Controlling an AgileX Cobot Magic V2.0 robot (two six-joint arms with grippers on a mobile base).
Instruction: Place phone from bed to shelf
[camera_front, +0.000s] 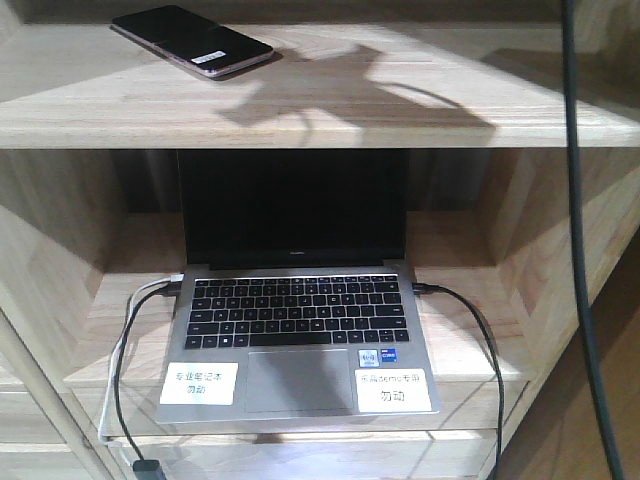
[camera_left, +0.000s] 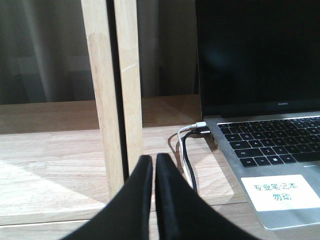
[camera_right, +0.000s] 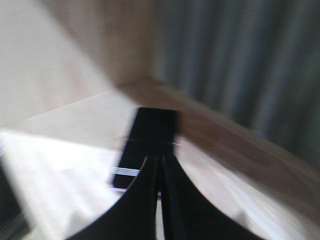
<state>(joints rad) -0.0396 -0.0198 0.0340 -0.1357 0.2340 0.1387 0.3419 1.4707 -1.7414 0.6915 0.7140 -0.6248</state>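
The black phone lies flat on the upper board of the light-wood shelf, at its left end, white sticker up. The blurred right wrist view shows the phone resting on the pale board just beyond my right gripper, whose fingers are shut together with nothing between them. My left gripper is also shut and empty, low in front of a shelf upright. Neither gripper shows in the front view; only a shadow falls on the board. The bed is out of view.
An open silver laptop with a dark screen sits in the compartment below the phone, right of my left gripper. Cables run from both its sides. A dark cable hangs down the right. Grey curtains lie behind the shelf.
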